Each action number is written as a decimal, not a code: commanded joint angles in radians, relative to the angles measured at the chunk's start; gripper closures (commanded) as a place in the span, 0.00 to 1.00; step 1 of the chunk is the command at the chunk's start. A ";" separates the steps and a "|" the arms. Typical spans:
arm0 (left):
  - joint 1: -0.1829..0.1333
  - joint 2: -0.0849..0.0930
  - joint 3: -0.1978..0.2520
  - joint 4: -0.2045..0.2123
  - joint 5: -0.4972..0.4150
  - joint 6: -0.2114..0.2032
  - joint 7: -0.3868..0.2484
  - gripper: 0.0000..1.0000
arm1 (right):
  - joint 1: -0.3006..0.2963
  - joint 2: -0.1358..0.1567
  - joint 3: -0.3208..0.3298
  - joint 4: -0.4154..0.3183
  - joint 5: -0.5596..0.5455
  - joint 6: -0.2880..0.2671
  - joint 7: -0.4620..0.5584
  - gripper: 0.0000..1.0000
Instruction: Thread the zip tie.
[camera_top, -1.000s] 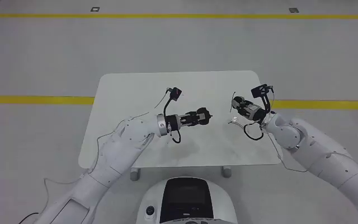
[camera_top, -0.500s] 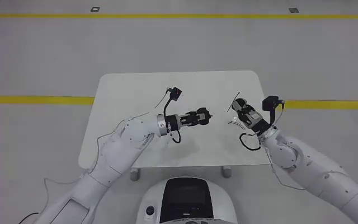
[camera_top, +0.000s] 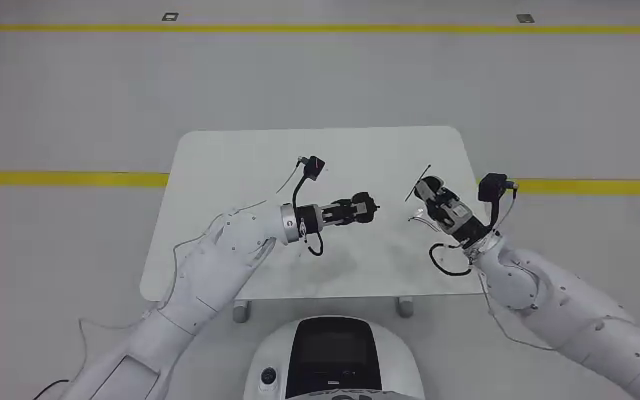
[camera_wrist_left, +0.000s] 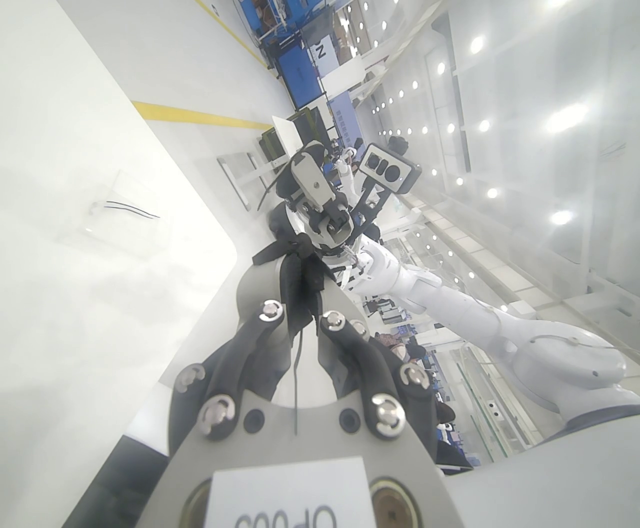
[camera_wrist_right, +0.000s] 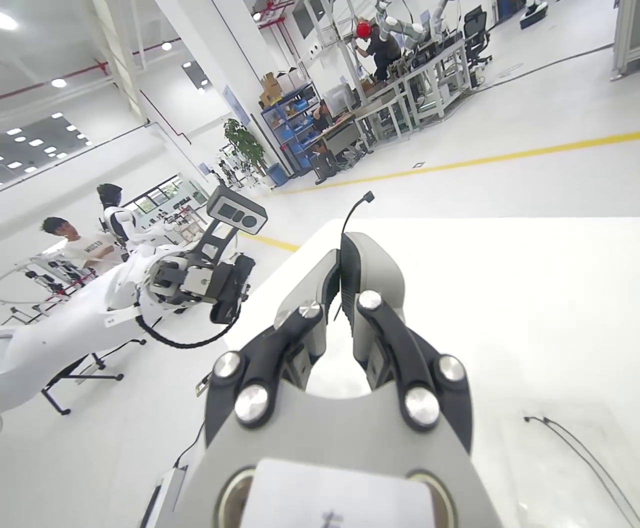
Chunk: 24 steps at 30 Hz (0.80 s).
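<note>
The right end effector (camera_top: 431, 189) sits right of centre in the top view, above the desk (camera_top: 250, 170) near its right edge. Its fingers are pressed together on the zip tie (camera_top: 424, 176). In the right wrist view that end effector (camera_wrist_right: 341, 260) pinches the zip tie (camera_wrist_right: 352, 212) partway along, so the stalk with the square head stands free beyond the fingertips. That grip looks chosen to leave the head's slot open and reachable, not buried between the pads. The left end effector (camera_top: 367, 208) hangs near the middle of the top view, aimed to the right at its partner, with a clear gap between them. In the left wrist view this end effector (camera_wrist_left: 297, 272) is also closed, pinching a thin black strand (camera_wrist_left: 297, 380) that runs back between the fingers toward the palm. It is probably a tie tail, though its free end is hard to make out past the dark fingertips. With the two facing each other at about the same height, the setup reads as alignment before insertion, and threading has not begun. Spare ties (camera_wrist_right: 575, 440) lie in a clear sleeve (camera_wrist_left: 117, 192) on the desk beside the right arm.
</note>
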 joint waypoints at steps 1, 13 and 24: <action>0.000 0.000 0.000 0.000 0.000 0.000 0.000 1.00 | 0.000 0.000 0.000 0.000 0.000 0.000 0.001 1.00; 0.000 0.000 0.000 0.000 0.000 0.000 0.000 1.00 | -0.076 -0.020 0.036 -0.046 -0.125 0.027 -0.227 1.00; 0.000 0.000 0.000 0.000 0.000 0.000 0.000 1.00 | -0.180 -0.069 0.043 -0.064 -0.250 0.061 -0.445 1.00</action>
